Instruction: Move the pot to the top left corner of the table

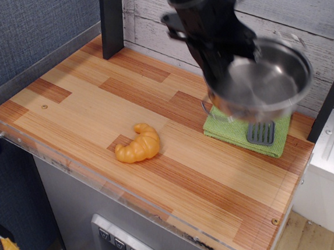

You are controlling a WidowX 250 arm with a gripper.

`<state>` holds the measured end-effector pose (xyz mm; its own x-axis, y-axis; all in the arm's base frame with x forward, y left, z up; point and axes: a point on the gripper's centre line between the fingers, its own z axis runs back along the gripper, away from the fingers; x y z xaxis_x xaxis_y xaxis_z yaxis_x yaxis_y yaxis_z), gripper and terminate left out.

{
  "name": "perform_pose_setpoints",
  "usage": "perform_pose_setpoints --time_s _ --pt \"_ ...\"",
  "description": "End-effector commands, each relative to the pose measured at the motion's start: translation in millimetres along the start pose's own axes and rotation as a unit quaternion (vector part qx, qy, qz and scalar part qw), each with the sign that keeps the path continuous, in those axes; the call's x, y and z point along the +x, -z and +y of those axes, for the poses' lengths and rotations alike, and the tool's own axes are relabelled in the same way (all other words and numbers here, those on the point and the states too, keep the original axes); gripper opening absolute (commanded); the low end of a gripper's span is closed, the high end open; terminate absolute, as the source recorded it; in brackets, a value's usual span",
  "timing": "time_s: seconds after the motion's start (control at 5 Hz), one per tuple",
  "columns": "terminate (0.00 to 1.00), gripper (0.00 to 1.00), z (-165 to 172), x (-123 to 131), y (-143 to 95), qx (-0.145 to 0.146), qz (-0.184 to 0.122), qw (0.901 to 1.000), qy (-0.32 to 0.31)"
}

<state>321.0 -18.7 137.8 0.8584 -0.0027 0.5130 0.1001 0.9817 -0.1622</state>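
Note:
The shiny steel pot (267,81) hangs tilted in the air above the back right part of the wooden table (87,103), motion-blurred. My black gripper (221,74) comes down from the top and is shut on the pot's left rim. One wire loop handle shows below the pot's left side. The table's top left corner, beside the black post, lies well to the left of the pot.
An orange croissant (139,144) lies near the table's front middle. A green cloth (236,131) with a grey slotted spatula head (261,132) lies under the pot. A black post (111,18) stands at the back left. A white unit (328,154) stands off the right edge.

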Motion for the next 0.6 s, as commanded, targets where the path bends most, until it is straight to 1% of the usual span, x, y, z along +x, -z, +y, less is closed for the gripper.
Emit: perform_pose_setpoints --time_s 0.0,0.2,0.4 --pt "0.0 0.0 70.5 3.4 -16.7 0.063 -0.022 0.9947 -0.078" --pt "0.0 0.0 97.3 -10.4 -14.4 0.08 -0.023 0.9843 -0.155" --pt "0.0 0.0 113.8 -21.3 -9.7 0.113 -0.03 0.9643 -0.238"
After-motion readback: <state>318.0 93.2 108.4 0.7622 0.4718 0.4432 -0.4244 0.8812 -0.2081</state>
